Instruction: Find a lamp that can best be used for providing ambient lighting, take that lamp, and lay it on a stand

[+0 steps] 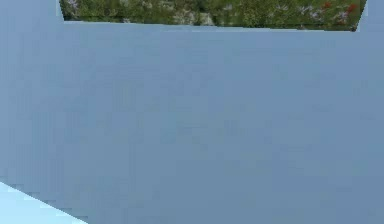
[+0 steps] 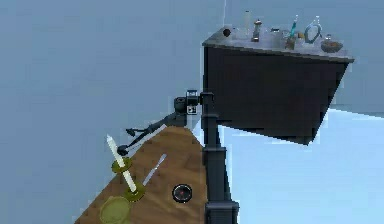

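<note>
Blue-grey wall (image 1: 200, 120) spans the forward view, with a greenery strip (image 1: 210, 12) at 12 o'clock and pale floor (image 1: 25, 208) at 7 o'clock. In the arm side view a wooden table (image 2: 180, 150) sits at 7 o'clock. Near its 9 o'clock edge stands a pale stick (image 2: 117, 152) on a yellowish ring; whether it is the lamp cannot be told. A green disc (image 2: 115, 210) lies at the stick's 6 o'clock, a dark round thing (image 2: 182, 192) at its 4 o'clock. The gripper (image 2: 128, 132) ends near the stick's top; whether it holds anything cannot be told. White squares (image 2: 190, 103) on the arm (image 2: 215, 170) carry black marks too small to read. At 1 o'clock a dark cabinet (image 2: 265, 95) bears small bottles (image 2: 290, 32).
</note>
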